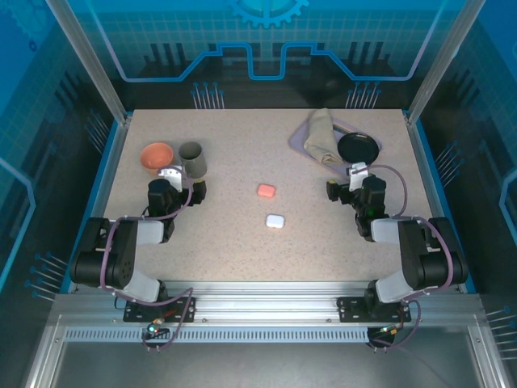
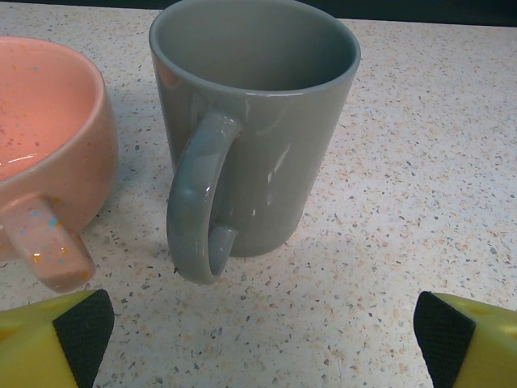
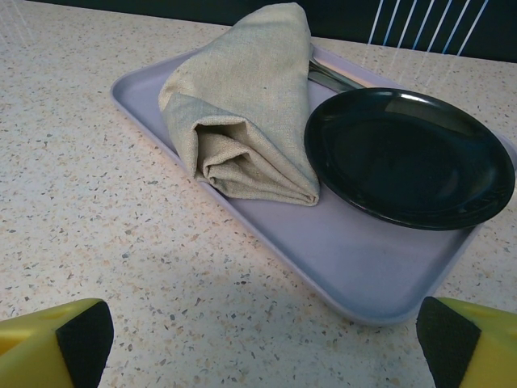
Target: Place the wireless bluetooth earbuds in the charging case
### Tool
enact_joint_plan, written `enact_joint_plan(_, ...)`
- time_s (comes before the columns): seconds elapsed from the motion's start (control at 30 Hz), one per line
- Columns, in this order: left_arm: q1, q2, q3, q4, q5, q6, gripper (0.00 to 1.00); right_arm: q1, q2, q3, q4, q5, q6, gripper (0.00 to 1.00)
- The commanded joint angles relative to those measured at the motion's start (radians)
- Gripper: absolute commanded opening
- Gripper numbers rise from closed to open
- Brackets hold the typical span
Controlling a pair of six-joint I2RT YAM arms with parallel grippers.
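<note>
**Both pincers held wide, cases untouched**

The white case (image 1: 275,221) is laid mid-table, the pink case (image 1: 266,191) just beyond it; where the earbuds are cannot be told. Left of it, the left gripper (image 2: 258,339) is held wide before a grey mug (image 2: 254,121). Right of it, the right gripper (image 3: 258,339) is held wide before a tray (image 3: 363,275). Both are likely kept ready for a reach.
</note>
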Motion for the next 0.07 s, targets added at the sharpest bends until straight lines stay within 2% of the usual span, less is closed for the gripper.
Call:
enact_joint_plan(0.0,0.009,0.007,0.014,-0.002,-0.013,-0.015,0.99,0.003,0.005,0.011,-0.002,0.007,0.009,1.0)
enact_joint_plan(0.03,0.009,0.006,0.013,-0.002,-0.012,-0.014,0.99,0.002,0.005,0.011,-0.002,0.007,0.009,1.0)
